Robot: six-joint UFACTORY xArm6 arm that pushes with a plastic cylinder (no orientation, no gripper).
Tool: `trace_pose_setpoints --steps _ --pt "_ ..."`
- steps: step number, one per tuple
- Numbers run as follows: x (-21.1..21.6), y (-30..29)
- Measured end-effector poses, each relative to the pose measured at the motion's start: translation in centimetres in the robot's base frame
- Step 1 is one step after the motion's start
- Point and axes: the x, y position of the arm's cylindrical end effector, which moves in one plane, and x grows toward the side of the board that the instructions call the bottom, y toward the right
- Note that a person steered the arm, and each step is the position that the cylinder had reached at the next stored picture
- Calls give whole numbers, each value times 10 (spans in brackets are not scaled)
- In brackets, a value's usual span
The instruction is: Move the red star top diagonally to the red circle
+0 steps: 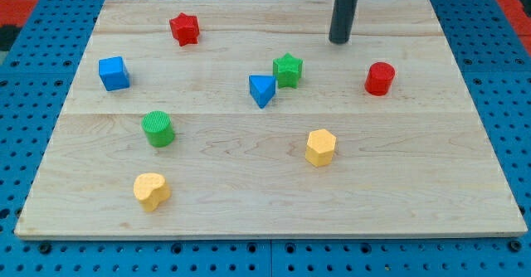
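The red star (184, 28) lies near the view's top left of the wooden board (415, 186). The red circle (380, 78), a short cylinder, stands at the view's right, in the upper half. My tip (339, 41) rests on the board near the top edge, up and left of the red circle and far to the right of the red star. It touches no block.
A green star (288, 69) and a blue triangle (261, 89) sit side by side near the middle. A blue cube (114, 73) is at the left, a green cylinder (158, 128) below it. A yellow heart (151, 191) and a yellow hexagon (320, 148) lie lower down.
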Motion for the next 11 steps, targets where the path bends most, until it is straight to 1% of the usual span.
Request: trace_pose_setpoints --steps 1,2,3,4,5,6,7,8,9,10,11 --pt "-23 -70" --pt "-27 -160" --pt "-39 -218" --pt "-46 -250" --pt "-22 -265" --pt "-9 -285" --pt "14 -246" --pt "23 -173" --pt "36 -86" --pt "53 -22" --pt "47 -2"
